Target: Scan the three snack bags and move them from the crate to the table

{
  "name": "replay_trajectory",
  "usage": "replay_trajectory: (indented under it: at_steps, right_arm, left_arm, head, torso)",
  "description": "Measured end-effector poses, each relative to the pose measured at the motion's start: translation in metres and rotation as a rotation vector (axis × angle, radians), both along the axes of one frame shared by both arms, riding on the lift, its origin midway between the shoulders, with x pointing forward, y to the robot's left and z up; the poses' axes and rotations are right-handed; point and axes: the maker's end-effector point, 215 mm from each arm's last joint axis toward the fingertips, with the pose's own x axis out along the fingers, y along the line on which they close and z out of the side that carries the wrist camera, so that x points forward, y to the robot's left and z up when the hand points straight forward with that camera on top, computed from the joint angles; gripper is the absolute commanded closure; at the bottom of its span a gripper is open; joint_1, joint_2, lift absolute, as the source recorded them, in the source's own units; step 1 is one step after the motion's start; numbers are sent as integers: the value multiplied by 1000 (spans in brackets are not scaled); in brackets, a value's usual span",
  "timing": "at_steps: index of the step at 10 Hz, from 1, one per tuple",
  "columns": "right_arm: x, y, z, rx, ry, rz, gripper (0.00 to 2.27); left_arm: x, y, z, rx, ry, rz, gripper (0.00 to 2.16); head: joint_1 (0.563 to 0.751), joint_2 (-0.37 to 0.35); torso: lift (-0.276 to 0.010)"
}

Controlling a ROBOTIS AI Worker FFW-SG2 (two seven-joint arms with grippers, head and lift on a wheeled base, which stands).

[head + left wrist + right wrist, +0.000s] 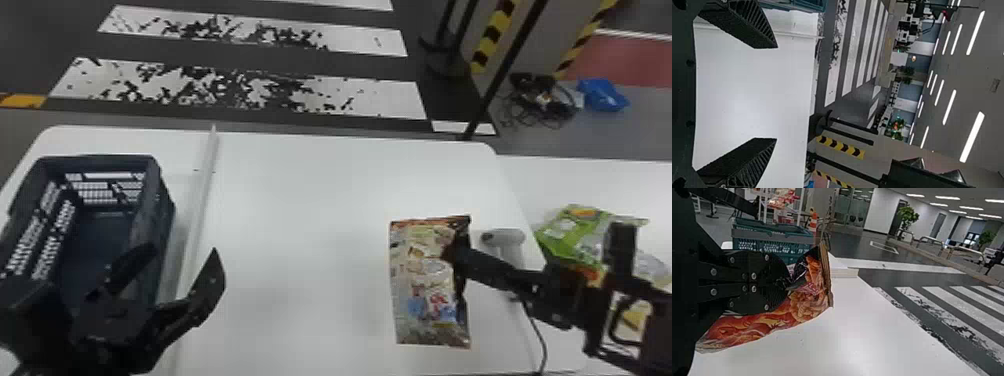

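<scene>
My right gripper point(452, 250) is shut on the side edge of a snack bag point(425, 285), whose printed back faces the head camera above the table's right part. In the right wrist view, the right gripper point(787, 282) pinches the crumpled orange-red snack bag point(801, 305). At the left stands the dark crate point(102, 160), its visible floor bare. Over the crate's near right side my left gripper point(172, 265) is open with nothing between its fingers; in the left wrist view the left gripper point(775, 94) spans bare table. A white scanner point(505, 237) sits just beyond the right arm.
Green and other snack bags point(565, 230) lie on the white surface at the right, partly behind the right arm. A raised white strip point(202, 185) runs between the crate and the table's middle. The scanner's cable point(537, 330) trails to the near edge.
</scene>
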Motion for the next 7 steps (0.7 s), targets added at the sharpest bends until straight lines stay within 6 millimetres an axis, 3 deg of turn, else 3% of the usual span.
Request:
replay_trajectory:
  at_steps: [2,4,5,7]
  right_arm:
    - [33,-23,-25,3,8,-97,2243]
    - [54,-46,-55,-41,68,-137,2209]
    - [56,-53,-72,-68,115,-138,1868]
    - [58,-63,-91,-148,160,-134,36]
  left_arm:
    - [5,-11,0,12,13,-18,19]
    - [7,-17,-4,20,28,-32,19]
    - [10,-19,-3,21,26,-32,19]
    - [13,-22,0,24,19,-39,19]
  head:
    - [695,-190]
    - [695,-223]
    - [695,-238]
    - [695,-256]
  torso:
    - [-62]
    - [-62]
    - [-62]
    - [-62]
